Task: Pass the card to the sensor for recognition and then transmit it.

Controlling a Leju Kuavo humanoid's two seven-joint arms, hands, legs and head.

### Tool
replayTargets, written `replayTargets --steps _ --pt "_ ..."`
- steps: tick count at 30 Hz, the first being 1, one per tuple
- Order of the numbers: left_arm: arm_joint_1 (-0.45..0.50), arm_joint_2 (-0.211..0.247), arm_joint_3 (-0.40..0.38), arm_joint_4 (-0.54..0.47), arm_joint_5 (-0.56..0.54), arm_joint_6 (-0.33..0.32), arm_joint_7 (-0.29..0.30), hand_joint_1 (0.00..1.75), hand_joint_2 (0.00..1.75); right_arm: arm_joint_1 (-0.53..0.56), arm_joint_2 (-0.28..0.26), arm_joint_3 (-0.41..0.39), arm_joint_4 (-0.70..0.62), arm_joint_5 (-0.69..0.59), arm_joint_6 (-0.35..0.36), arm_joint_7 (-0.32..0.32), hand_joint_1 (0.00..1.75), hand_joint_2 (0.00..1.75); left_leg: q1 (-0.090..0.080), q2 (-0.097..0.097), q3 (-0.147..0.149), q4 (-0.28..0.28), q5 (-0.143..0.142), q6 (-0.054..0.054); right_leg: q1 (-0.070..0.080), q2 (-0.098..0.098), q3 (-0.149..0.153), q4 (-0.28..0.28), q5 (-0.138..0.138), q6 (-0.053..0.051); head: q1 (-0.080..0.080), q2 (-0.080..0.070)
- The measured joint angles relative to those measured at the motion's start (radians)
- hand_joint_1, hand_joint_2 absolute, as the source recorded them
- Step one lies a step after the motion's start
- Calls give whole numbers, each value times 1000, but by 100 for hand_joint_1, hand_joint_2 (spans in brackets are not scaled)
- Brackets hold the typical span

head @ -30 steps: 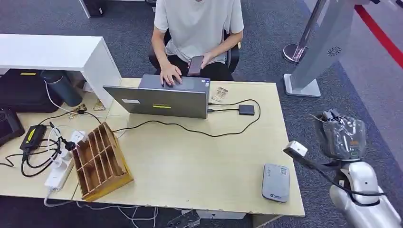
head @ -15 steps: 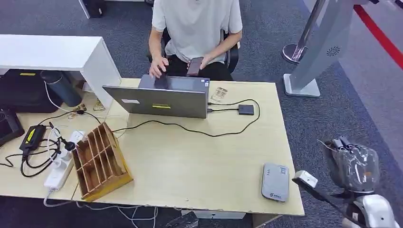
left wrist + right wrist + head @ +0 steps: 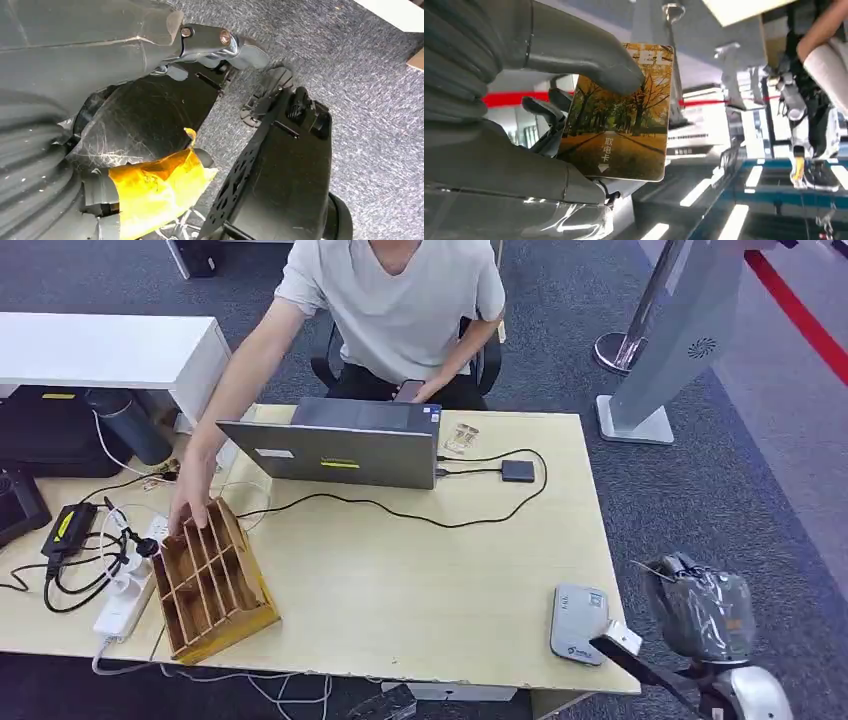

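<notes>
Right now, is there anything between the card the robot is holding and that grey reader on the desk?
Nothing visible. The right hand holds the card beside the desk's front right corner, and the grey card reader lies bare next to it, the desk around it uncluttered.

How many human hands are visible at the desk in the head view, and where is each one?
2. One hand reaches the top edge of the wooden organizer at the desk's left. The other hand holds a phone behind the laptop, partly hidden.
</notes>
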Motion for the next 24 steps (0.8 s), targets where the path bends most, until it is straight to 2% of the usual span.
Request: replayTargets --steps 12,24 --pt "-1 3 0 0 29 7 0 0 175 -10 35 101 80 -34 23 -5 175 175 0 0 0 0 0 0 0 0 0 0 0 0 0 0" --pt "-1 8 0 0 64 26 1 0 175 -16 47 175 157 -94 24 29 175 175 0 0 0 0 0 0 0 0 0 0 0 0 0 0"
